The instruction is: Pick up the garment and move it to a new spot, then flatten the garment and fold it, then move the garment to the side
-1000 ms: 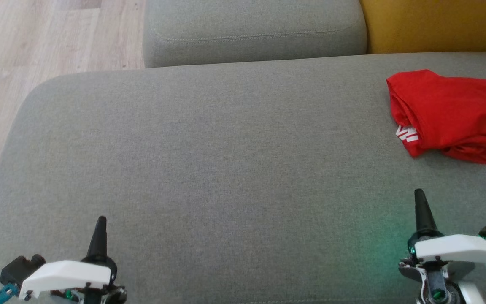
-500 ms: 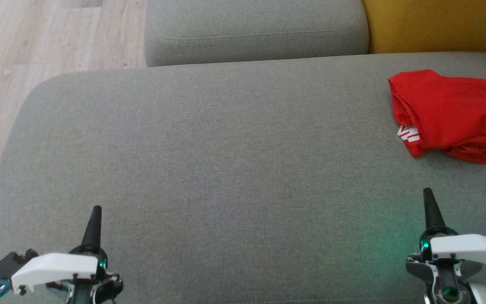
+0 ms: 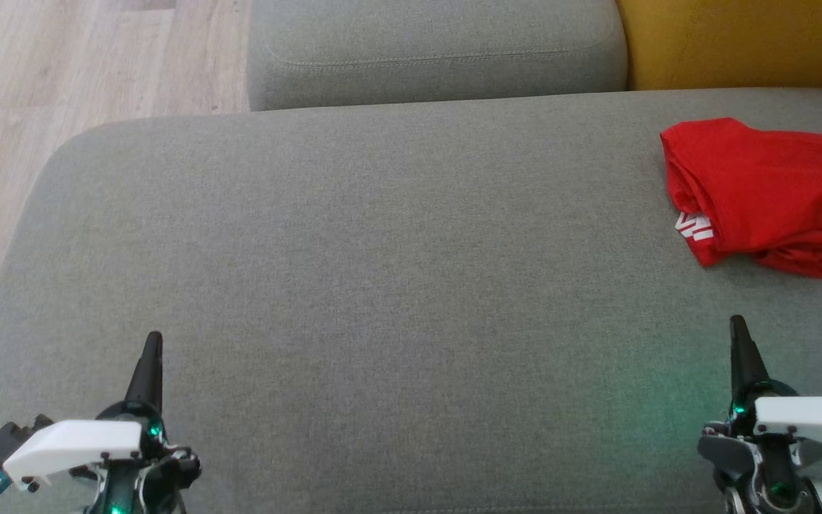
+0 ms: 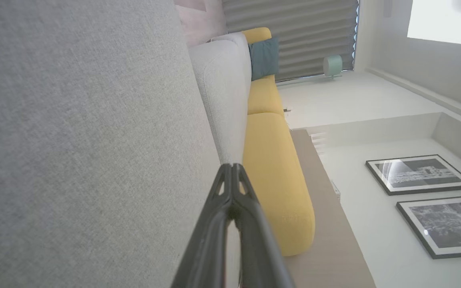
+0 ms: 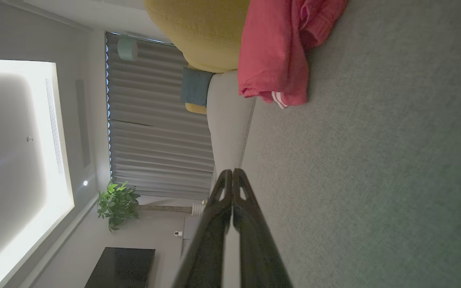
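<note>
Red garment (image 3: 768,196) at the far right end of the grey seat cushion (image 3: 382,250), doubled over into a loose, rumpled packet, white print peeking out at the corner nearest the cushion's middle. Likely light, soft and limp: apt to sag and fall open if lifted by a single layer, unlikely to slide on the cushion's woven cover, nothing fragile about it. Best pinched through all layers at the thick rolled edge facing the cushion's middle, or at two corners at once. Left tool (image 3: 152,350) low at the cushion's near left, fingers pressed together on nothing. Right tool (image 3: 740,335) at the cushion's near right, likewise closed and empty, nearer the garment yet well apart from it. Fits either a folded shirt already set aside or a bunched one waiting to be taken up; no telling which. Second grey cushion (image 3: 432,50) and yellow cushion (image 3: 732,43) just beyond the seat cushion's far edge, wood floor (image 3: 61,107) off its left end. Only bare cushion fabric between right tool and garment, no obstacle there.
</note>
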Controlling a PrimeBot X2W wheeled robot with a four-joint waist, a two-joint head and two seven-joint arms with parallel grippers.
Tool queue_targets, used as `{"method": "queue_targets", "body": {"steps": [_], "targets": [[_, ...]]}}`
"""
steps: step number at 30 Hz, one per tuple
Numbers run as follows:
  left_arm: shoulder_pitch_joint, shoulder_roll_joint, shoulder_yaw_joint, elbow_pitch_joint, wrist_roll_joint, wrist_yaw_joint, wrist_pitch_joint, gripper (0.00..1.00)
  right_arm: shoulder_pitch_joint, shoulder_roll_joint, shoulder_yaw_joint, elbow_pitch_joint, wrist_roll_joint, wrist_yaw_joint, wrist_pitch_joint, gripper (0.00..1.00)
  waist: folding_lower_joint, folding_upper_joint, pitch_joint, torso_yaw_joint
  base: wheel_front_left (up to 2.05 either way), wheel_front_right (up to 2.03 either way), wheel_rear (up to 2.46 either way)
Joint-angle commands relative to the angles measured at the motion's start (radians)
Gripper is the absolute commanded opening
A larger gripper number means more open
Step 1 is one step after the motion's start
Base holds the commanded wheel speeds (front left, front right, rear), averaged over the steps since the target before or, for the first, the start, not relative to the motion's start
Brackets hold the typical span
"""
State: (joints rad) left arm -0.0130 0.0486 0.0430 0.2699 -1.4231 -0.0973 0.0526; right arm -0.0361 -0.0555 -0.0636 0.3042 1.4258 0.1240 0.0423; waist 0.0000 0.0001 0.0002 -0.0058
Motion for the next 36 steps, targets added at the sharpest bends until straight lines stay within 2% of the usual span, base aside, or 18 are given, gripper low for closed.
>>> {"method": "queue_targets", "body": {"steps": [1, 16, 36], "targets": [[-0.065, 0.008, 0.036, -0.027, -0.040, -0.010, 0.012, 0.00, -0.063, -0.016, 0.009, -0.043, 0.045, 0.006, 0.011, 0.00, 0.0000, -0.0001, 0.000, 0.001, 0.00, 0.00, 0.00], [-0.094, 0.008, 0.063, -0.025, -0.192, -0.033, 0.055, 0.00, -0.069, -0.014, -0.024, -0.061, 0.205, 0.007, 0.049, 0.00, 0.0000, -0.0001, 0.003, 0.006, 0.00, 0.00, 0.00], [-0.095, 0.006, 0.065, -0.025, -0.190, -0.033, 0.056, 0.00, -0.070, -0.010, -0.029, -0.061, 0.200, 0.007, 0.054, 0.00, 0.0000, -0.0001, 0.003, 0.006, 0.00, 0.00, 0.00]]}}
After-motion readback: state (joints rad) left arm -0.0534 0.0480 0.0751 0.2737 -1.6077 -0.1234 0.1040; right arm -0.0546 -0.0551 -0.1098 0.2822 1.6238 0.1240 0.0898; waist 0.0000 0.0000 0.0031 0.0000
